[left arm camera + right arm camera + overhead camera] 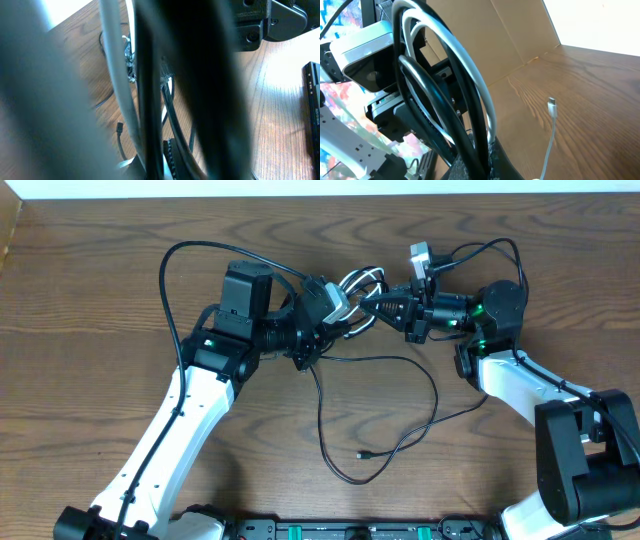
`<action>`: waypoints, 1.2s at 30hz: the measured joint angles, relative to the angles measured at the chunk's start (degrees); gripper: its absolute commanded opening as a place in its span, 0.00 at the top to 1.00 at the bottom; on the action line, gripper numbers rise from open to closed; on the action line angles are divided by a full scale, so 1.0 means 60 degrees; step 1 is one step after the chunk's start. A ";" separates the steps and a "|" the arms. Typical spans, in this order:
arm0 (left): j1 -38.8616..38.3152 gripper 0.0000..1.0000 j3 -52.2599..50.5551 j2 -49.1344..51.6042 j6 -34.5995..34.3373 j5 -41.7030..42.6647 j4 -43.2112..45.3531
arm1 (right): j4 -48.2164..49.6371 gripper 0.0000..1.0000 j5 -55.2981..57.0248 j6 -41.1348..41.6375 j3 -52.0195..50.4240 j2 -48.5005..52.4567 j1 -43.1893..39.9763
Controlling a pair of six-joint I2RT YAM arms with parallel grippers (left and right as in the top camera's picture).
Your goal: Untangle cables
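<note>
Counter (100, 300): wood-grain surface. The left claw (338, 310) and right claw (372, 305) meet tip to tip near its far middle. Right claw: fully closed on the cables (356, 282), black and white loops raised between the claws. Left claw: fully closed against the same loops; grip not discernible. The black cable (319, 415) trails onto the counter, and its plug (360, 453) lies free.

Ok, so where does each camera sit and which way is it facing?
Overhead: fixed above the table, looking straight down; left arm and right arm show, left tool and right tool meeting at the tangled cables.
Left wrist: on the left arm, looking past its tool at the table; blurred cables fill it.
Right wrist: on the right arm, facing the left arm; the cables loop up from its tool.
Shared: all three see the cables.
</note>
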 measured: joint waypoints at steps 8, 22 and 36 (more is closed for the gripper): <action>-0.0004 0.93 0.0000 0.0000 -0.0109 -0.0918 0.0000 | -0.0317 0.99 -0.0368 0.0015 0.0004 -0.0004 -0.0572; -0.0036 0.92 0.0000 0.0000 -0.1191 -0.4845 0.0055 | -0.4692 0.94 -0.1483 -0.0681 0.0033 0.0007 -0.1625; 0.0073 0.92 0.0000 0.0000 -0.1384 -0.5388 0.0018 | -1.1132 0.99 0.0153 -0.4218 0.0117 -0.0015 -0.1661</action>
